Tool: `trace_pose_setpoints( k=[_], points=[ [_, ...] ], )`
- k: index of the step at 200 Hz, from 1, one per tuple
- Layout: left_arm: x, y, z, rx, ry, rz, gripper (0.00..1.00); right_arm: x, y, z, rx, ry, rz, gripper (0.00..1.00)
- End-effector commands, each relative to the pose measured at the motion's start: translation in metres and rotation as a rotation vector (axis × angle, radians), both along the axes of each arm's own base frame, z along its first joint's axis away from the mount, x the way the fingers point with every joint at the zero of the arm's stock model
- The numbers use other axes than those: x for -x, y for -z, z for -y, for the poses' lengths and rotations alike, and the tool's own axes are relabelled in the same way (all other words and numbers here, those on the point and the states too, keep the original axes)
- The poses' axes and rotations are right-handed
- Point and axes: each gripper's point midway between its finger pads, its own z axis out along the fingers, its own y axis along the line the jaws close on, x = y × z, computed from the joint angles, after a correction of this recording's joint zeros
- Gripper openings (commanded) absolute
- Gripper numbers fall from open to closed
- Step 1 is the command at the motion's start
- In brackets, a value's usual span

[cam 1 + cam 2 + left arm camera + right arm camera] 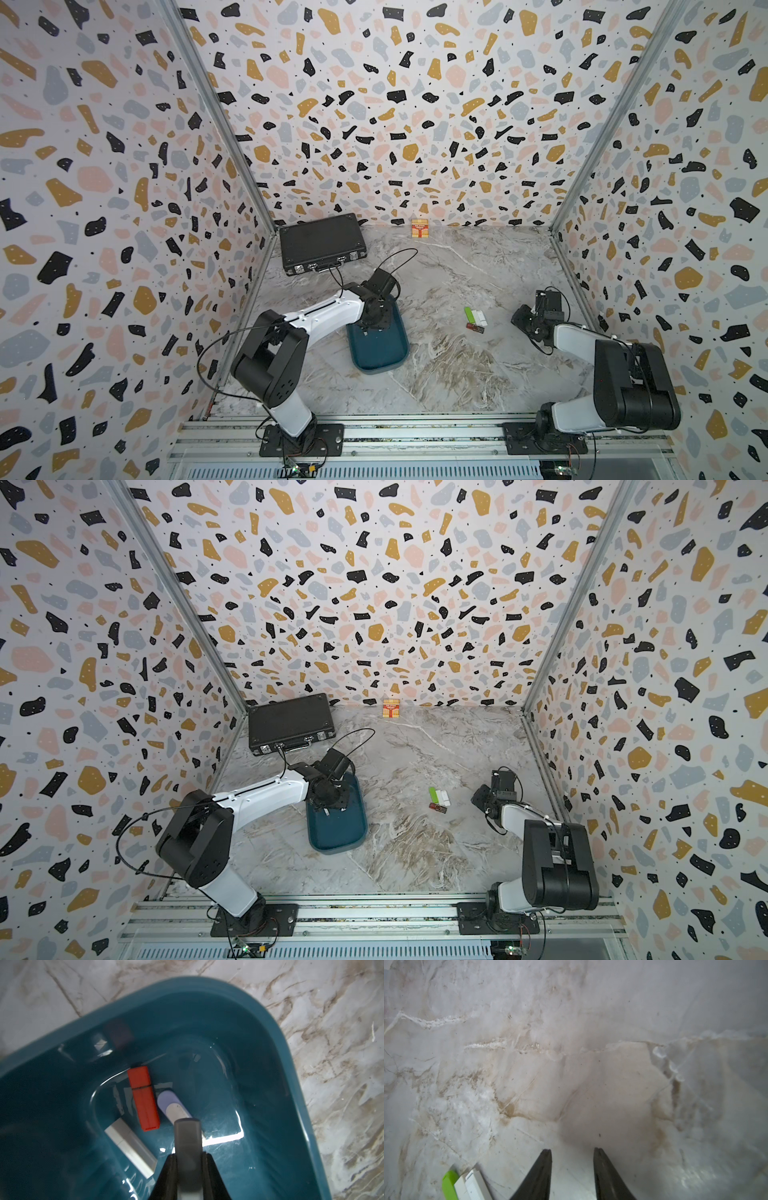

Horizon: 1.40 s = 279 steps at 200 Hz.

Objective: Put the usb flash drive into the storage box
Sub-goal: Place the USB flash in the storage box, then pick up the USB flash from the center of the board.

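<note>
The teal storage box (pixel 382 353) (pixel 340 833) lies left of centre on the marble table. My left gripper (pixel 190 1154) (pixel 376 328) hangs over the box's inside, shut on a grey usb flash drive (pixel 188 1136) that sticks out past the fingertips. A red drive (pixel 143 1099), a lilac-and-white drive (pixel 172 1105) and a white drive (pixel 131 1147) rest on the box floor. Several more drives lie on the table to the right, among them a green one (pixel 468 313) (pixel 449 1185) and a dark red one (pixel 475 328). My right gripper (pixel 572 1150) (pixel 521 318) stands open and empty beside them.
A black briefcase (pixel 322 243) lies at the back left by the wall. A small red-and-yellow carton (pixel 419 228) stands against the back wall. Patterned walls close in three sides, and the arm bases sit on the front rail.
</note>
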Motion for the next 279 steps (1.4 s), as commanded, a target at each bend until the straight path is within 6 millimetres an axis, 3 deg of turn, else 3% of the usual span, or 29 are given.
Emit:
trace_pose_setpoints(
  k=[1,37,68,89,104,128,146,161,179,201,230,247,279],
  points=[
    [-0.018,-0.005,0.018,0.075,-0.022,0.023,0.17,0.016,0.017,-0.003,-0.015,-0.01,-0.084,0.39],
    [-0.026,0.001,0.023,0.074,-0.038,0.01,0.23,0.016,0.018,-0.004,-0.019,-0.014,-0.086,0.39],
    [-0.024,0.004,0.023,0.064,-0.048,-0.023,0.4,0.016,0.016,-0.005,-0.021,-0.019,-0.077,0.4],
    [-0.021,-0.018,0.023,0.084,-0.039,-0.009,0.51,0.013,0.015,-0.008,-0.031,-0.041,-0.085,0.41],
    [-0.018,-0.045,0.018,0.083,-0.03,0.026,0.55,0.012,0.011,-0.014,-0.052,-0.066,-0.077,0.41],
    [0.001,-0.096,0.002,0.088,-0.008,0.082,0.55,0.011,-0.006,-0.029,-0.061,-0.146,-0.071,0.42],
    [0.028,-0.131,-0.014,0.124,0.005,0.144,0.59,0.012,-0.021,-0.044,-0.01,-0.234,-0.093,0.42],
    [0.052,-0.148,-0.035,0.117,0.008,0.197,0.63,0.011,-0.033,-0.059,0.011,-0.305,-0.096,0.42],
    [0.079,-0.156,-0.064,0.075,0.008,0.242,0.67,0.012,-0.042,-0.076,0.052,-0.39,-0.123,0.42],
    [0.103,-0.161,-0.084,0.077,0.006,0.296,0.7,0.012,-0.045,-0.104,0.113,-0.526,-0.173,0.43],
    [0.117,-0.164,-0.089,0.132,0.01,0.356,0.71,0.014,-0.046,-0.131,0.203,-0.664,-0.25,0.43],
    [0.119,-0.172,-0.088,0.156,0.03,0.388,0.71,0.013,-0.045,-0.135,0.251,-0.695,-0.273,0.43],
    [0.119,-0.169,-0.088,0.168,0.024,0.407,0.72,0.017,-0.041,-0.146,0.29,-0.769,-0.332,0.45]
  ],
)
